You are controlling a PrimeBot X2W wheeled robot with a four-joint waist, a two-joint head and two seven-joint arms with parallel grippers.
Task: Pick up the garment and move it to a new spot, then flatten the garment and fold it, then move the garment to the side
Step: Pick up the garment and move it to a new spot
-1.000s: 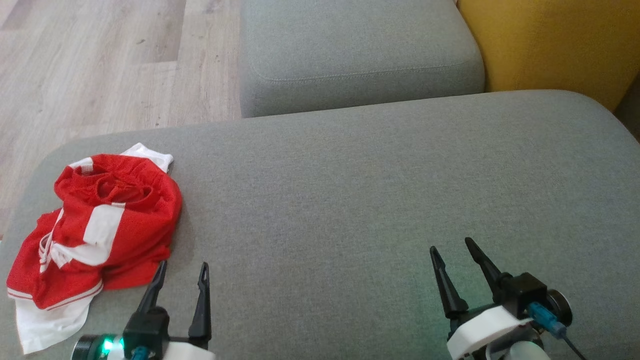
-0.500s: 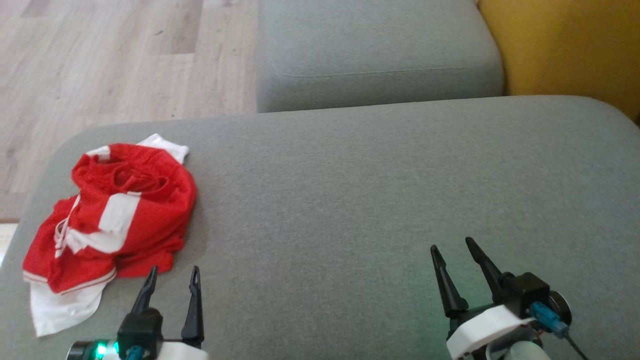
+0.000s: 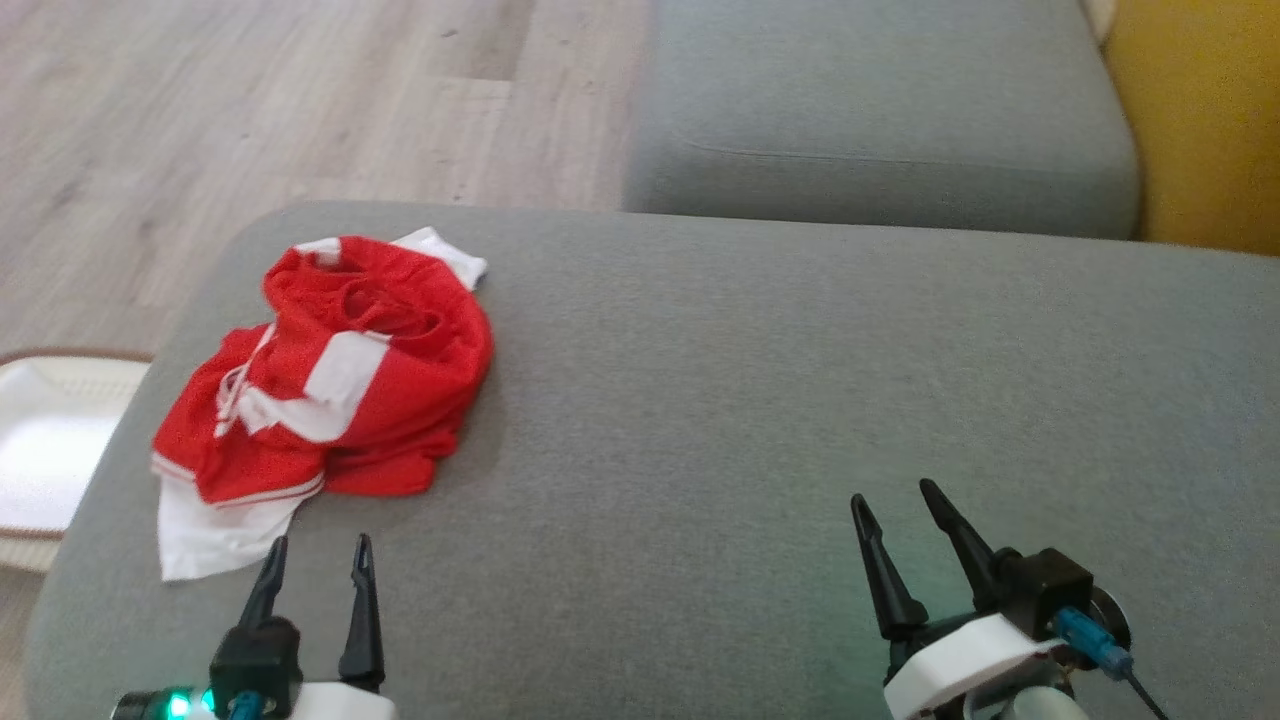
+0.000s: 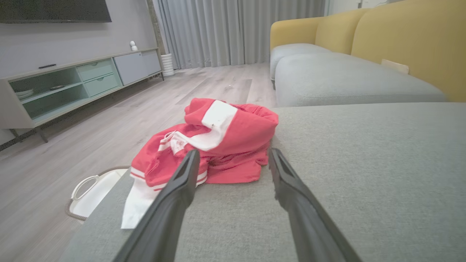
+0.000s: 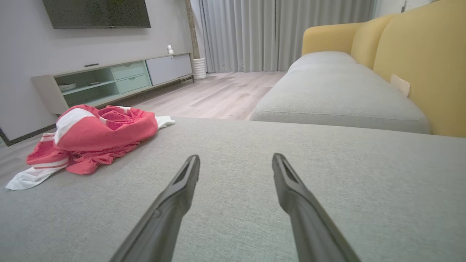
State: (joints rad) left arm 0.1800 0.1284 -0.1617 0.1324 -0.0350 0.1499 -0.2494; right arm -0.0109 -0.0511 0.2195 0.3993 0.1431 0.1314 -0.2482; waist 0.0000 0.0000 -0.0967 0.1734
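Nearest, the left gripper [image 3: 320, 545] and right gripper [image 3: 893, 495] hang low over the grey cushion [image 3: 750, 400], fingers pointing forward, spread wide and empty, while the crumpled red-and-white garment [image 3: 350, 385] lies just beyond the left one, near the cushion's left edge, above a white basket [image 3: 45, 450].

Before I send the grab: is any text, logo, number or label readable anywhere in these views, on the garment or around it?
No text can be read.
Garment: red with white panels and stripes, no lettering or number on the folds that show.
Pale tag on the yellow sofa back: looks blank from here.
Television: dark screen, no brand legible.
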